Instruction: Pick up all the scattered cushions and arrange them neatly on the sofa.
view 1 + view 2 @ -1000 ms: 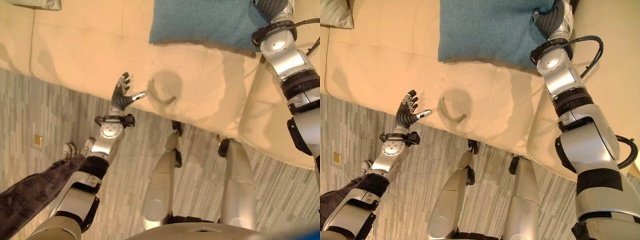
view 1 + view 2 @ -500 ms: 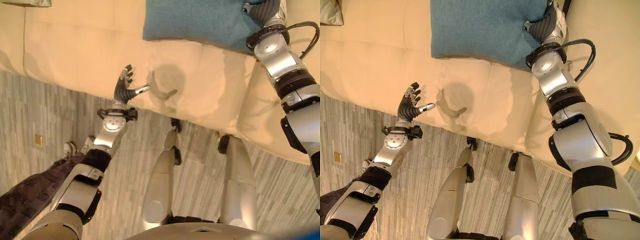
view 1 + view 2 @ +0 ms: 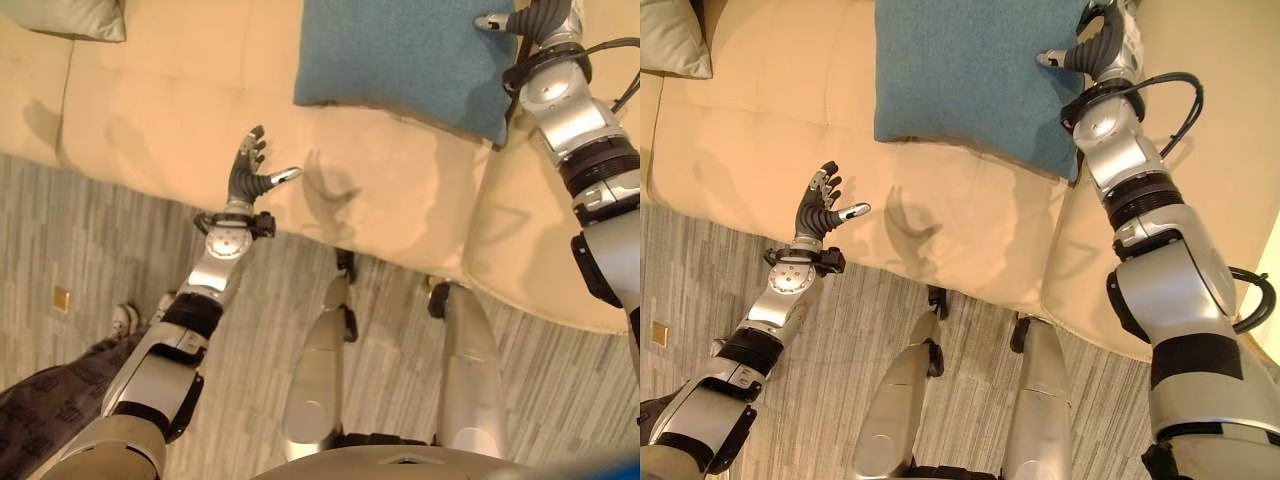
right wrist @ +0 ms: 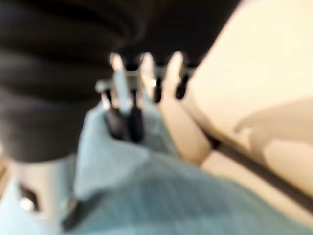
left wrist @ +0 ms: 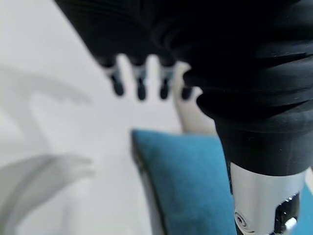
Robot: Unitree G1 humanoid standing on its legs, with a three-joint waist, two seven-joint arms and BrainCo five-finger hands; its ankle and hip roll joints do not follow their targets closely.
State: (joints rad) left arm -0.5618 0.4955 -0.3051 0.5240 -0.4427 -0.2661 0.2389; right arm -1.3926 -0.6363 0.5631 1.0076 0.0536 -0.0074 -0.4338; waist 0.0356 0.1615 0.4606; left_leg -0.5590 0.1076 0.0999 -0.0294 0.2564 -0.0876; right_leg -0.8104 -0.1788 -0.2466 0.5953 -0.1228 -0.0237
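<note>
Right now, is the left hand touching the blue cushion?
Apart. The right eye view shows the left hand open over the sofa front edge, bare seat between it and the blue cushion.

L silver dark-tipped hand (image 3: 823, 207): fingers spread, straight, at 10 o'clock | R silver dark-tipped hand (image 3: 1092, 42): fingers extended, thumb out, at 1 o'clock

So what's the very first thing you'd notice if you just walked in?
Probably the big blue cushion lying on the cream sofa, with the right robot hand at its corner. Next, the left robot hand held open in the air over the sofa's front edge. A grey cushion sits far off at the sofa's left end.
</note>
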